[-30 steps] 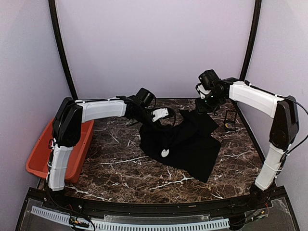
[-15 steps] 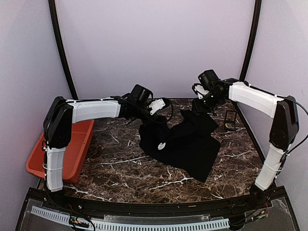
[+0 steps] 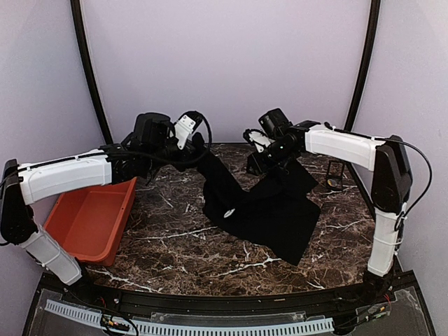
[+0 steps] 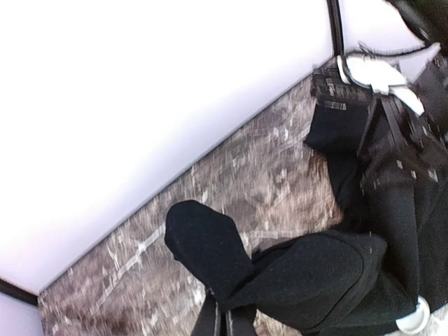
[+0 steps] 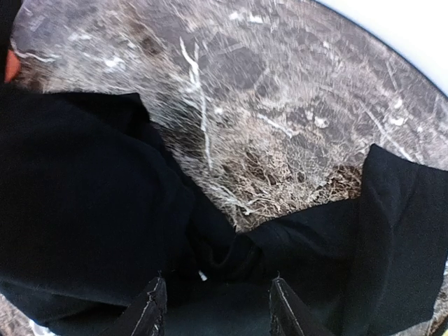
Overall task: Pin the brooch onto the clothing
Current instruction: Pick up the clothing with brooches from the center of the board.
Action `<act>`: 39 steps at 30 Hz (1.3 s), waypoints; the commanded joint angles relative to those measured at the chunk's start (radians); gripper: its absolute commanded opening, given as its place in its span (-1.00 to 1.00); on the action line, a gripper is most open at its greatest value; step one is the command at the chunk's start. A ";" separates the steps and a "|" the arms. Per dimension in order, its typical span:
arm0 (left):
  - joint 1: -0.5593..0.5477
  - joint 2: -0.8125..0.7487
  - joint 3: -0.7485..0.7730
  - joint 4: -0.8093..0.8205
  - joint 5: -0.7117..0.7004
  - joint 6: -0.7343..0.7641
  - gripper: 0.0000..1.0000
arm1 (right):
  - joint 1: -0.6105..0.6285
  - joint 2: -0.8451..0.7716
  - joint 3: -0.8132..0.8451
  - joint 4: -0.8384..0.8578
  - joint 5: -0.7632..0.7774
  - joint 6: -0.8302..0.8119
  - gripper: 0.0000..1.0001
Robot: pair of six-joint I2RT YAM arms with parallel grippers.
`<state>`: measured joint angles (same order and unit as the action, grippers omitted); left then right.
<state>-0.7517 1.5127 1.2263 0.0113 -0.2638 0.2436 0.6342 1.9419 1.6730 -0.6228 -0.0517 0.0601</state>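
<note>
1. The left arm has lifted the clothing (image 3: 269, 210) higher.
2. Left gripper (image 4: 224, 318) pinches fabric narrowly; right gripper (image 5: 213, 308) is above the fabric, part open and empty.
3. No pinning is evident yet.

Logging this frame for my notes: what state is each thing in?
Black T-shirt: crumpled on the marble table, far edge lifted at one corner.
Left claw: shut on the shirt.
Right claw: part open and empty, over the cloth.
Red plastic bin: empty, at the table's left edge.

Black clothing (image 3: 269, 210); seemingly brown-marbled table (image 3: 175, 238).
</note>
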 commanded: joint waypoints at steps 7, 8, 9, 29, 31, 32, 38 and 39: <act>-0.016 -0.229 -0.241 -0.253 -0.332 -0.302 -0.99 | -0.028 0.052 -0.057 -0.047 0.177 0.082 -0.02; -0.016 -0.250 -0.277 -0.273 -0.340 -0.335 -0.99 | -0.038 0.040 -0.082 -0.049 0.178 0.098 -0.02; -0.016 -0.291 -0.296 -0.283 -0.339 -0.351 -0.99 | -0.047 0.028 -0.105 -0.050 0.182 0.109 -0.03; -0.015 -0.423 -0.456 -0.447 -0.263 -0.509 -0.99 | -0.127 -0.081 -0.204 -0.093 0.188 0.186 -0.05; -0.015 -0.431 -0.465 -0.436 -0.212 -0.510 -0.98 | -0.112 -0.092 -0.138 -0.074 0.134 0.153 -0.04; -0.015 -0.433 -0.467 -0.435 -0.196 -0.511 -0.95 | -0.102 -0.091 -0.101 -0.066 0.112 0.135 -0.04; -0.016 -0.441 -0.463 -0.470 -0.085 -0.539 -0.06 | -0.079 0.072 0.200 -0.152 0.056 0.060 -0.03; -0.016 -0.464 -0.464 -0.458 -0.073 -0.534 0.18 | -0.079 0.109 0.236 -0.163 0.056 0.051 -0.02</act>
<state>-0.7685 1.0996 0.7738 -0.4168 -0.4210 -0.2695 0.5457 1.9312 1.7794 -0.7357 0.0479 0.1699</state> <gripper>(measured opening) 0.433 0.486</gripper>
